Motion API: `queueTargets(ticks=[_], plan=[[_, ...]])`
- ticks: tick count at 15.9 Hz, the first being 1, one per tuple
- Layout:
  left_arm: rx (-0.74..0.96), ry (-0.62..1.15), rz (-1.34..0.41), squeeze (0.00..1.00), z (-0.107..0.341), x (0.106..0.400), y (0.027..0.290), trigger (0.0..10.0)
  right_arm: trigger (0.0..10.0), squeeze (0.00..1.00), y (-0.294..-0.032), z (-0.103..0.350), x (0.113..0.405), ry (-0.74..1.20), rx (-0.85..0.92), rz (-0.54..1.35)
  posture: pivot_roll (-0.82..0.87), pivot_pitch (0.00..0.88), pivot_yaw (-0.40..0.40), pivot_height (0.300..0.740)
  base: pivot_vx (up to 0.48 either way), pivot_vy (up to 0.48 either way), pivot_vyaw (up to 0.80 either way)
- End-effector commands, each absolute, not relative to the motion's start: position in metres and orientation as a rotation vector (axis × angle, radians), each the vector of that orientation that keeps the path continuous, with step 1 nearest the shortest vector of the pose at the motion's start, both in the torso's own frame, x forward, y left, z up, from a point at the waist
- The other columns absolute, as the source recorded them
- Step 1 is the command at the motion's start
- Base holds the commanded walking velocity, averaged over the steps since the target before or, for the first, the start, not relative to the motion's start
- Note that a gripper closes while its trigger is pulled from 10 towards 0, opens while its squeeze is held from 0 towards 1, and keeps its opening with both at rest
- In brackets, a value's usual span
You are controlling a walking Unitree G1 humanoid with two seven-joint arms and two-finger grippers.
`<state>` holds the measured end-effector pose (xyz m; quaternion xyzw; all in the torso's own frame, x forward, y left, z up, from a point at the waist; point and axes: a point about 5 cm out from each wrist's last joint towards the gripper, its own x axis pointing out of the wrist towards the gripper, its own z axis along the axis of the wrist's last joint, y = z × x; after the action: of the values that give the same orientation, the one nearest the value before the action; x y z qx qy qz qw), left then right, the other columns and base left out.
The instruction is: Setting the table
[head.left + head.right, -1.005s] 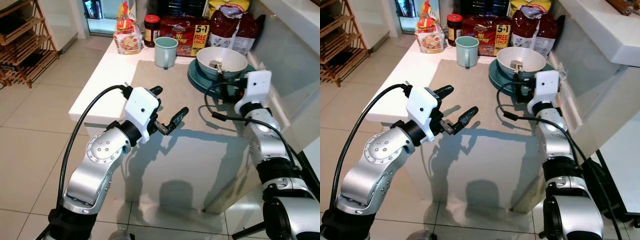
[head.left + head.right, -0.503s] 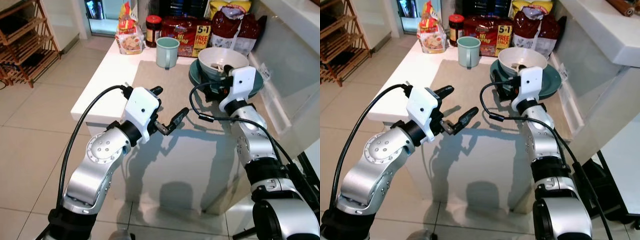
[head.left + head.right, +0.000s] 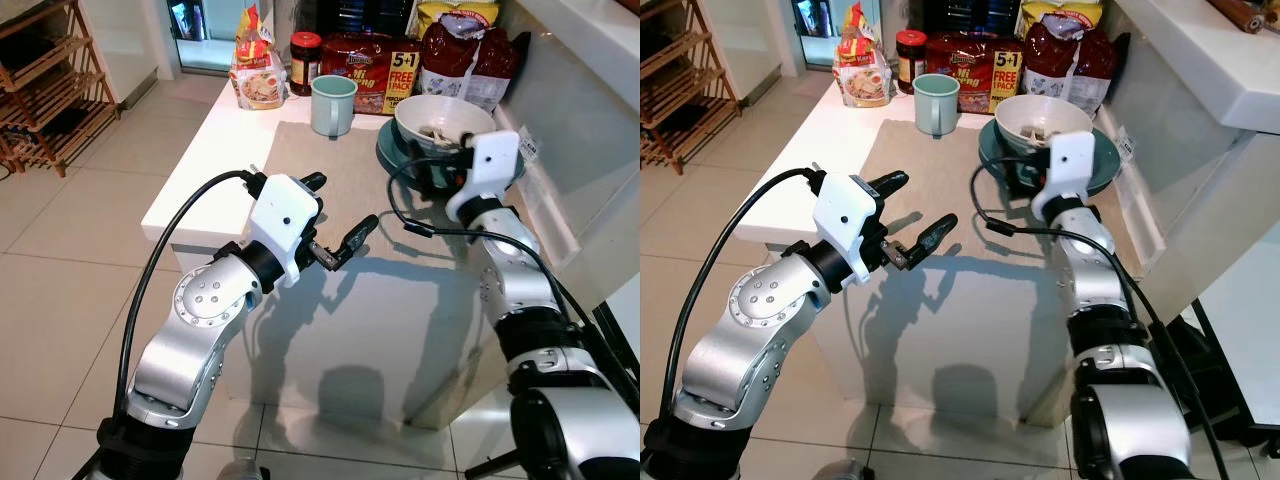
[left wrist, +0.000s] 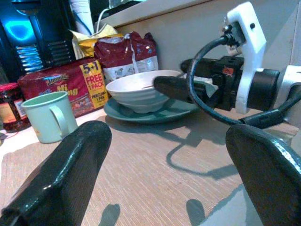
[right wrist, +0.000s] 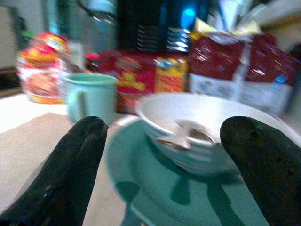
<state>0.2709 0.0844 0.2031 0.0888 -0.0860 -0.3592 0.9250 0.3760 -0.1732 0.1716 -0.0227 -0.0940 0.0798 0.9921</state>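
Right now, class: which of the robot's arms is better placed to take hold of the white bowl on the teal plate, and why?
Right. The right gripper is open directly facing the white bowl on the teal plate; the left gripper hovers open farther back over the beige placemat.

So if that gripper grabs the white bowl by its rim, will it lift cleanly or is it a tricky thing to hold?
The white bowl looks glazed and hard, so probably slippery and breakable. It sits on the teal plate, so a push might slide both. A spoon lies inside and could rattle or tip out. The right gripper, open, is close to it.
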Motion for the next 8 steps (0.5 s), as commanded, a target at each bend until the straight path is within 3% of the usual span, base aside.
queueTargets(ticks=[1, 4, 8], plan=[[0.190, -0.201, -0.758, 0.00, 0.208, 0.269, 0.081, 10.0, 10.0, 0.00, -0.183, 0.175, 0.378, -0.180, -0.049, 0.109, 0.11, 0.000, -0.034, 0.740, 0.000, 0.000, 0.00], [0.193, -0.201, -0.756, 0.00, 0.208, 0.269, 0.081, 10.0, 10.0, 0.00, -0.200, 0.179, 0.375, -0.189, -0.083, 0.023, 0.11, 0.000, -0.034, 0.740, 0.000, 0.000, 0.00], [0.194, -0.200, -0.758, 0.00, 0.209, 0.269, 0.081, 10.0, 10.0, 0.00, -0.188, 0.196, 0.370, -0.308, -0.037, 0.116, 0.11, 0.008, -0.028, 0.740, 0.000, 0.000, 0.00]])
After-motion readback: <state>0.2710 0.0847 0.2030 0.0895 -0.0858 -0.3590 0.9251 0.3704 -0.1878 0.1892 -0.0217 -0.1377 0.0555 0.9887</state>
